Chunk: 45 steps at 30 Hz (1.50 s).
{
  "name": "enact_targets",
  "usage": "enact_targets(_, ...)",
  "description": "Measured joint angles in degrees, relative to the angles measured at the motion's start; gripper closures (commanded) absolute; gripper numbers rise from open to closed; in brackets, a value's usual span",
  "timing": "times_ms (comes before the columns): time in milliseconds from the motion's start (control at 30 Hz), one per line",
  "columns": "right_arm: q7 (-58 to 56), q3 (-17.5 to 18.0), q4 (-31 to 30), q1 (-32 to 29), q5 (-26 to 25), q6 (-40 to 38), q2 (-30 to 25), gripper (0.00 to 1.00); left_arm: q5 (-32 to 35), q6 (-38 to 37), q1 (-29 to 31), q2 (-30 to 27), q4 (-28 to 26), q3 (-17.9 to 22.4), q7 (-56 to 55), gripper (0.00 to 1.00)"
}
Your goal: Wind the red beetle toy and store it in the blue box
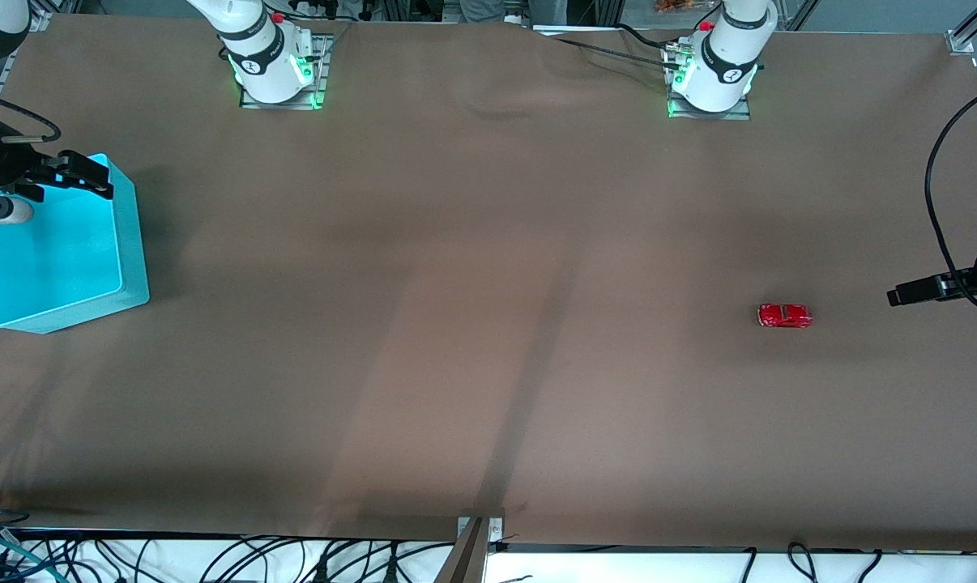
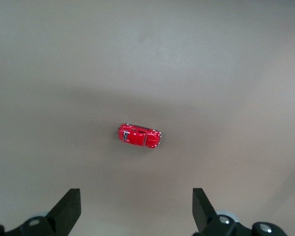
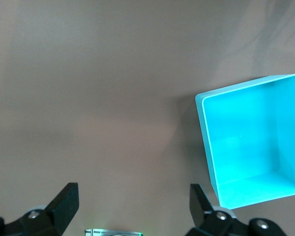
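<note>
red beetle toy [image 1: 784, 316] on table [image 1: 456, 324] toward left arm's end, untouched | blue box [image 1: 132, 243] at right arm's end, well apart | left pincer [image 2: 136, 209] over toy, fingers apart, empty | right pincer [image 1: 79, 180] over box, fingers apart, waiting | risk: tiny glossy toy may roll or slip from an off-centre pinch

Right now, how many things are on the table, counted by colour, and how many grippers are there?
Red: 1, the red beetle toy, on the brown cloth.
Blue: 1, the blue box, at the right arm's end.
Black grippers: 2, the left gripper above the toy and the right gripper near the box, both open.
Total: 4
</note>
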Motion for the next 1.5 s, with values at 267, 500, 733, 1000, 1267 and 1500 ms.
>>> enact_targets(267,-0.02,0.00,0.00,0.17,-0.14,-0.64,0.00,0.00,-0.49,0.15,0.31,0.54,-3.90,-0.09,-17.99,0.00)
enact_targets(500,-0.07,0.00,0.00,0.18,-0.17,-1.12,0.00,0.00,-0.49,6.81,0.13,1.59,-10.91,-0.16,-39.09,0.00)
enact_targets(733,-0.08,0.01,0.00,0.19,-0.21,-1.74,0.00,0.00,-0.48,13.78,0.14,2.30,-17.98,-0.17,-54.28,0.00)
enact_targets(1000,-0.13,0.21,0.00,0.24,-0.22,-1.95,0.00,0.00,-0.48,24.91,0.24,2.62,-25.03,-0.07,-66.04,0.00)
enact_targets(1267,-0.14,0.64,0.00,0.30,-0.28,-1.99,0.00,0.00,-0.46,30.58,0.76,4.86,-28.11,0.19,-70.93,0.00)
enact_targets(1500,-0.14,0.79,0.00,0.31,-0.33,-2.00,0.00,0.00,-0.43,37.40,0.95,6.39,-31.26,0.36,-73.44,0.00)
